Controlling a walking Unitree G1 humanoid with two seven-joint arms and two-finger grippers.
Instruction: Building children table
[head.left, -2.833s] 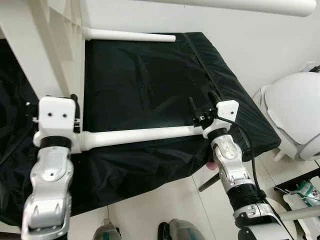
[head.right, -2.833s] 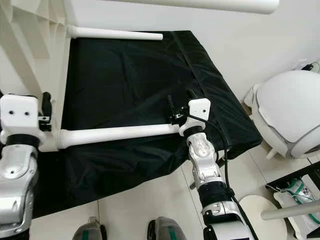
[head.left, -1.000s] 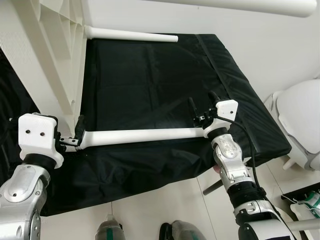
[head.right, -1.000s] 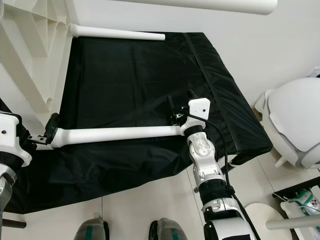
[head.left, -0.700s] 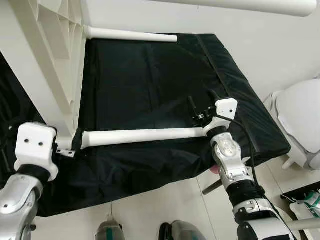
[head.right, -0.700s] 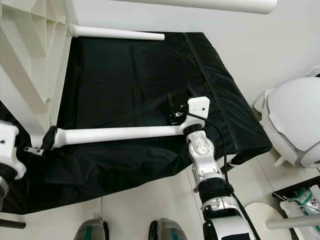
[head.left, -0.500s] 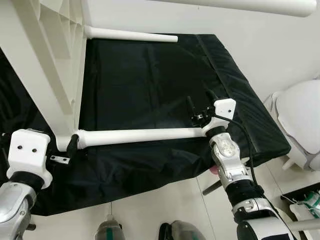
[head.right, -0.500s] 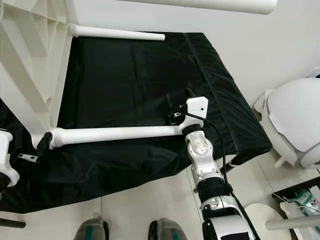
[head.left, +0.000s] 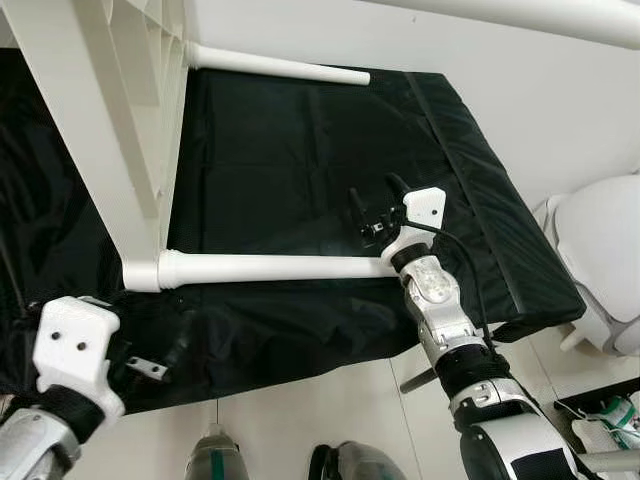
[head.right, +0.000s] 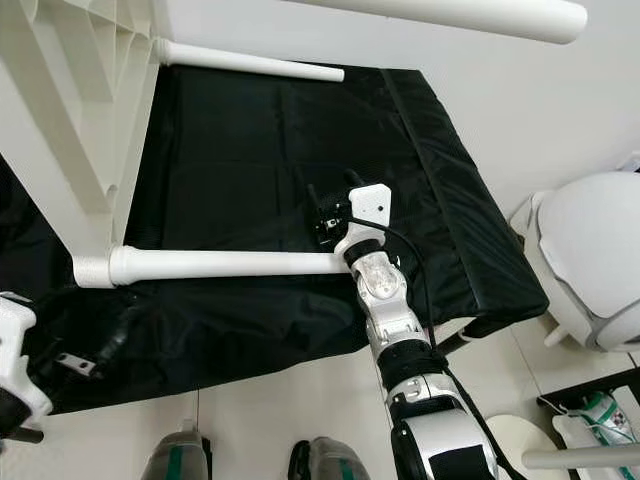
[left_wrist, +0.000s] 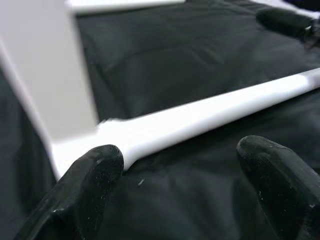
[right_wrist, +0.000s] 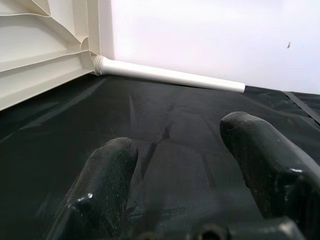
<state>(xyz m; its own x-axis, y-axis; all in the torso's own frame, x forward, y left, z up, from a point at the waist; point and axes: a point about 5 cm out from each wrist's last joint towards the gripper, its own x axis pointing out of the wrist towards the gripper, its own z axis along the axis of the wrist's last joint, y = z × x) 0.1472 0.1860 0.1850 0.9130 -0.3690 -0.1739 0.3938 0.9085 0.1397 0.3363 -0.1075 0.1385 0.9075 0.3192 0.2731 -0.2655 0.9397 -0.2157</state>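
Observation:
The white table top (head.left: 110, 130) stands tilted up on its side at the left, on a black cloth (head.left: 300, 150). A near white leg (head.left: 270, 267) runs from its corner socket (head.left: 150, 272) across the cloth. A far leg (head.left: 280, 68) sticks out of the back corner. My right gripper (head.left: 375, 195) is at the near leg's free end, open, its fingers pointing away over the cloth with nothing between them (right_wrist: 180, 150). My left gripper (head.left: 165, 350) hangs low before the socket, open and empty, with the leg lying beyond its fingertips (left_wrist: 182, 160).
The cloth-covered surface ends at a front edge and a right edge (head.left: 520, 250), with tiled floor (head.left: 330, 410) below. A white rounded object (head.left: 610, 260) stands at the right. Another white tube (head.left: 560, 15) crosses the top. My feet (head.left: 215, 460) are at the bottom.
My left gripper has come off the near leg's socket end and drawn back down toward me. The right gripper stays at the leg's free end. The camera has shifted slightly.

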